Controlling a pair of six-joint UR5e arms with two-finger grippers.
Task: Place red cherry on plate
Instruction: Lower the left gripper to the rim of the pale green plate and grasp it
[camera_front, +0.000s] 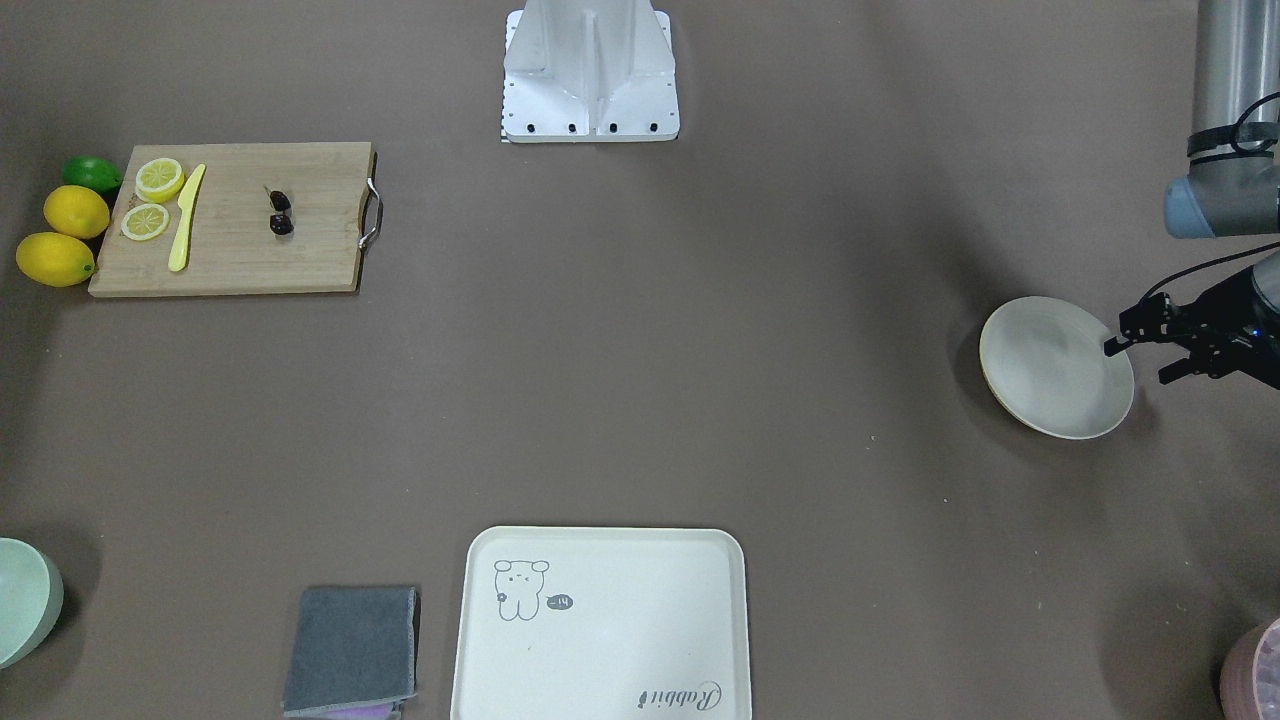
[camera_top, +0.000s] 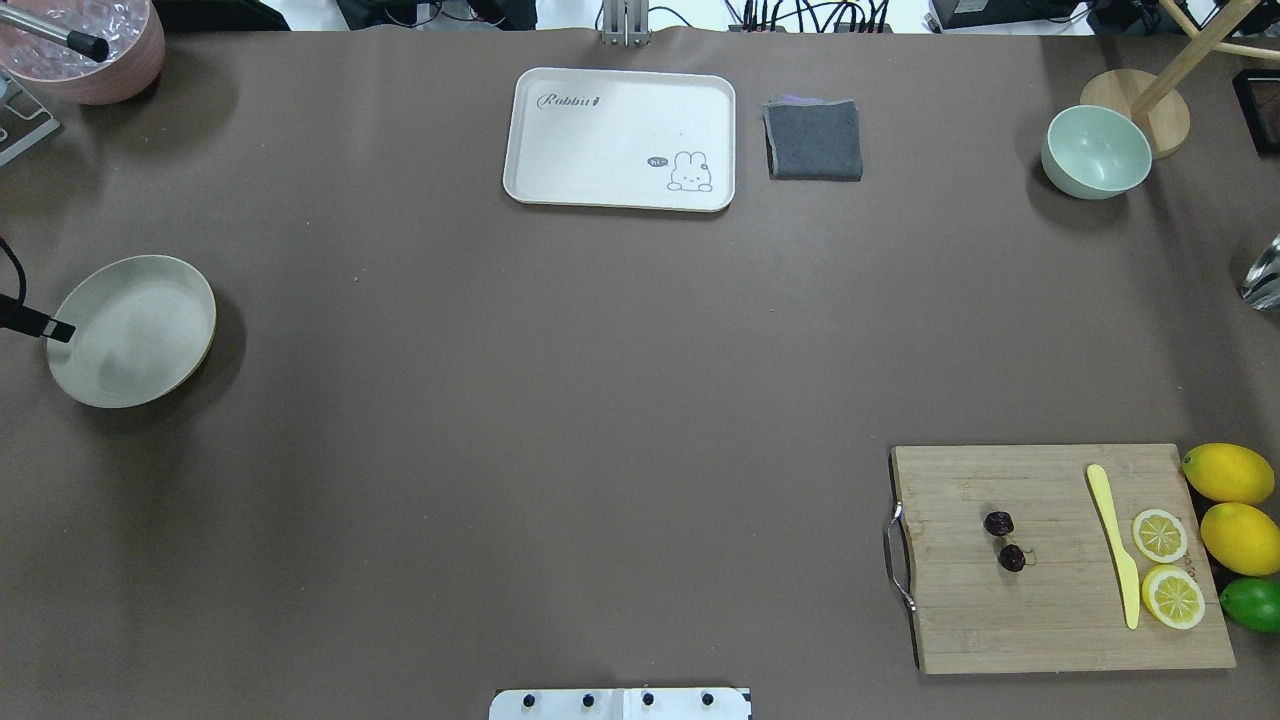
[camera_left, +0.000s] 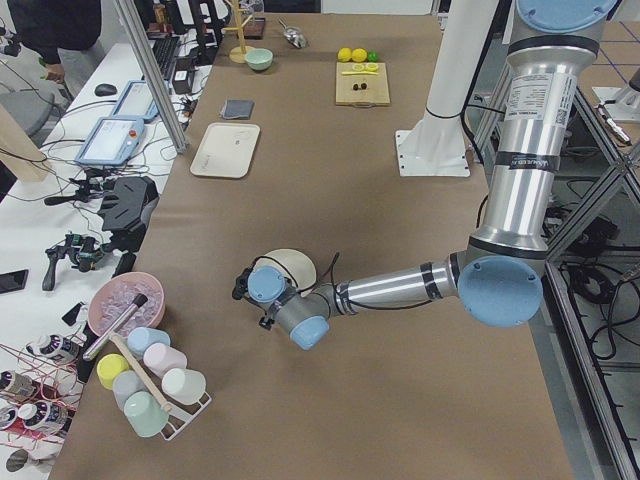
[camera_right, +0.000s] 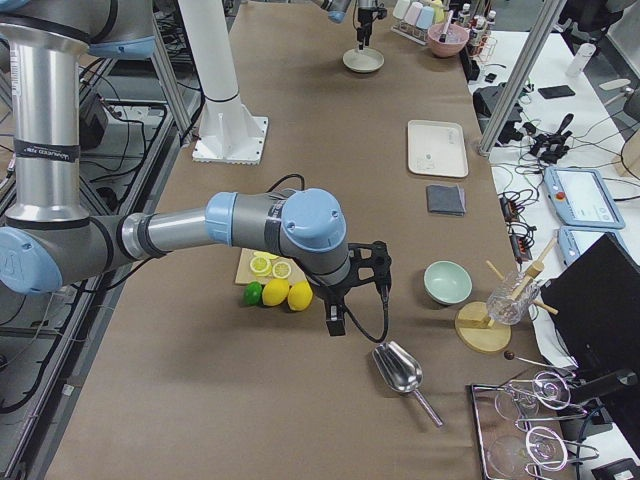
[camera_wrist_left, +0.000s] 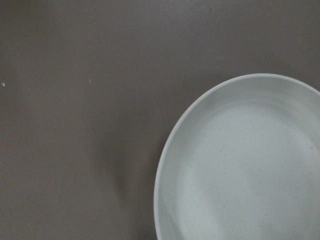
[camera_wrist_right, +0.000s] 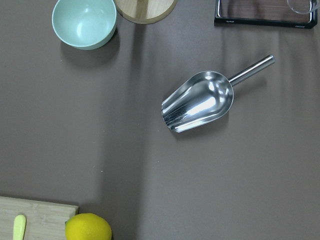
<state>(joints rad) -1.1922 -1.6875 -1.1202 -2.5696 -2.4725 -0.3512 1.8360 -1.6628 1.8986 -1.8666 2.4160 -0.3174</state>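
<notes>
Pinch red cherry (camera_front: 280, 212) (upper left) at stems, carry to plate (camera_front: 1055, 367) far right; left gripper (camera_front: 1138, 364) spread, empty; right gripper (camera_right: 360, 308) open, empty.

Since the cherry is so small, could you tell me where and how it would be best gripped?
Probably from straight above, closing on the two dark fruits of the red cherry, not the thin stems: it lies flat on the cutting board, clear of the knife.
</notes>
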